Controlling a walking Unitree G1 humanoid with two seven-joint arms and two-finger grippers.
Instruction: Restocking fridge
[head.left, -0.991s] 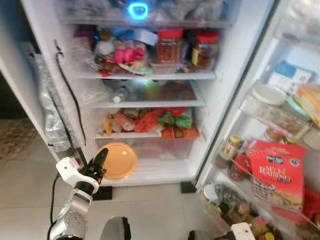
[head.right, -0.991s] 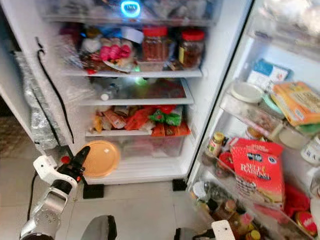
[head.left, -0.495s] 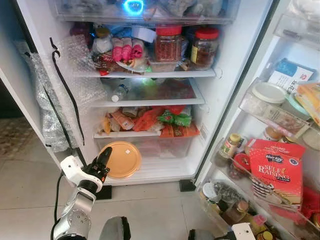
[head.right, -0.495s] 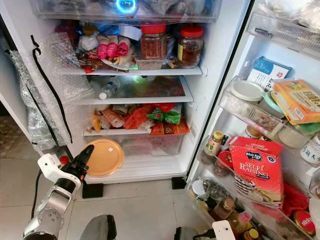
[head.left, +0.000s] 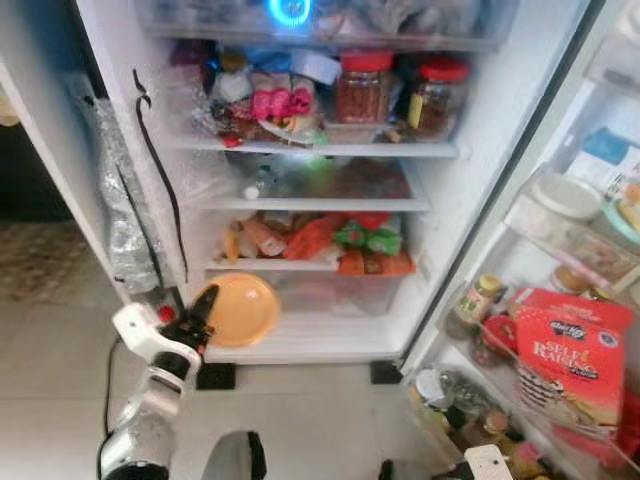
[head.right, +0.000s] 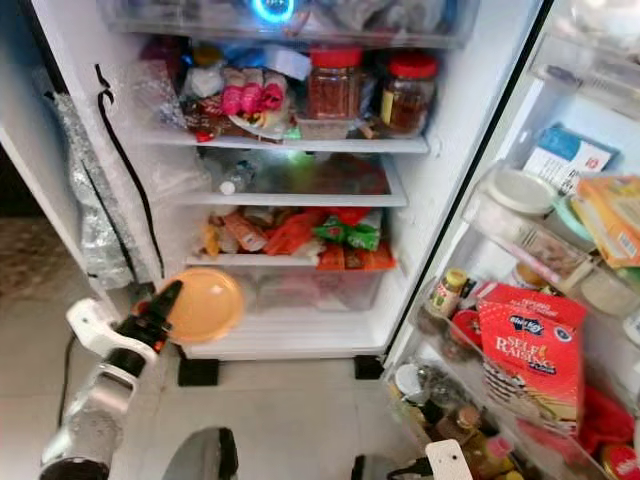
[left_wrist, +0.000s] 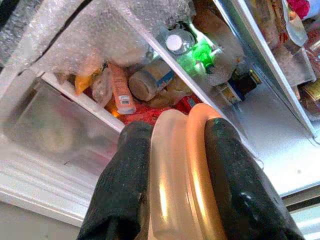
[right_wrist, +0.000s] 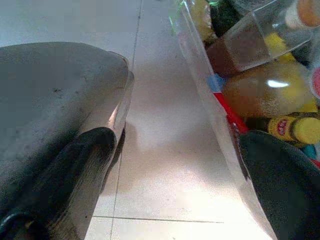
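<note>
I have the left gripper (left_wrist: 172, 175) clamped on the rim of an orange lidded container (head.left: 240, 309), held low in front of the open fridge (head.left: 470, 200) by the bottom drawer (head.left: 330, 293). I judge this the placing step. Next I need a free spot; the shelves look crowded. The right gripper (right_wrist: 175, 165) hangs idle near the floor, fingers spread apart.

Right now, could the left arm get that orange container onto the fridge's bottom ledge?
Probably yes. The left gripper is shut on the orange container, already held in front of the bottom ledge, and the door is open with nothing between them.
</note>
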